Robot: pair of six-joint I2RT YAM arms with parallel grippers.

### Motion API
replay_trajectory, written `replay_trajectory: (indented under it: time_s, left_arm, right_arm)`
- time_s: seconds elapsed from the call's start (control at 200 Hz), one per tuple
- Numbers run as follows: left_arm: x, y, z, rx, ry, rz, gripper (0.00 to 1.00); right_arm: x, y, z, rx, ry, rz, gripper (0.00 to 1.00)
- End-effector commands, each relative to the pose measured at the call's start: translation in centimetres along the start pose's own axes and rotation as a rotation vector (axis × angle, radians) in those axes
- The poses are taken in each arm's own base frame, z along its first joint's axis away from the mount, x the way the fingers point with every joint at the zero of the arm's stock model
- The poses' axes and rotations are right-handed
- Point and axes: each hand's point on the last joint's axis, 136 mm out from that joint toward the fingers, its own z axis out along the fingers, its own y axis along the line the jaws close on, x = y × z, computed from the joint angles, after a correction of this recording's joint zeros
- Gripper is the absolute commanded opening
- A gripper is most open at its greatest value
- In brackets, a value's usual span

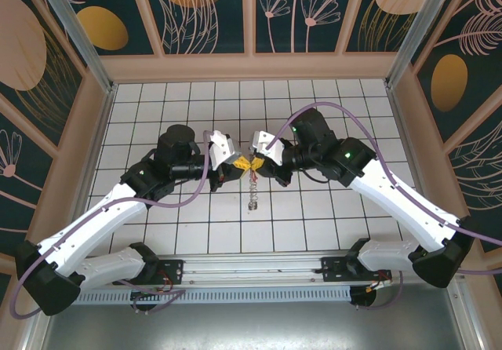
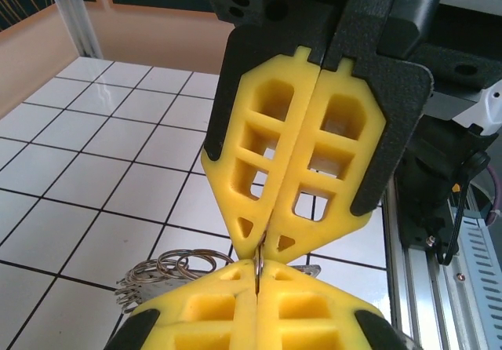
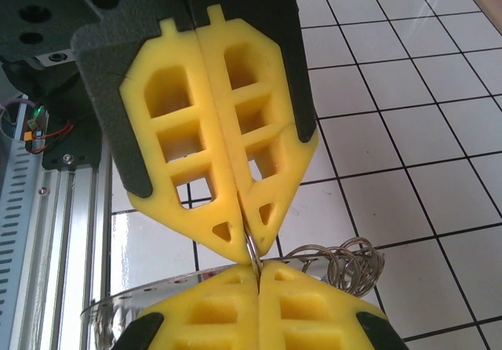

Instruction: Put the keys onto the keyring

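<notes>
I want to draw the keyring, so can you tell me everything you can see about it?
The keyring looks like thin, shiny silvery metal wire. One strand stands edge-on, pinched in the closed yellow tips of both the left end effector and the right end effector, which meet nose to nose above the white tiled table. A bunch of more wire loops fans out beside the tips. Whether those loops touch the table is hard to tell.

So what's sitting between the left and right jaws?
The keyring, an edge-on silvery loop, spans the gap tip to tip; both wrist views show it.
</notes>
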Motion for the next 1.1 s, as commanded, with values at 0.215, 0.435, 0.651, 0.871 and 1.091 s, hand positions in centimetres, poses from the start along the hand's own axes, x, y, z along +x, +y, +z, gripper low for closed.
replay_trajectory:
  time_s: [0.215,0.435,0.651,0.871,1.091]
  left_arm:
    - [-3.0,-0.9,-1.1,0.013,-0.153,0.034,0.0]
    - [-5.7,-2.4,-2.4,0.065,-0.302,0.053,0.0]
    - [-6.8,-3.2,-3.2,0.094,-0.358,0.069,0.0]
    - [-7.0,-4.0,-3.4,0.142,-0.385,0.06,0.0]
    - [-5.4,-3.2,-2.9,0.096,-0.292,0.038,0.0]
  right_arm:
    - [-1.8,1.3,-0.6,-0.05,-0.089,-0.039,0.13]
    - [-2.0,1.7,-0.6,-0.062,-0.124,-0.029,0.17]
    - [-2.7,2.0,-1.3,-0.053,-0.181,-0.042,0.16]
    - [-3.7,2.2,-2.2,-0.042,-0.236,-0.057,0.06]
    - [-3.7,1.5,-2.8,0.016,-0.22,-0.063,0.0]
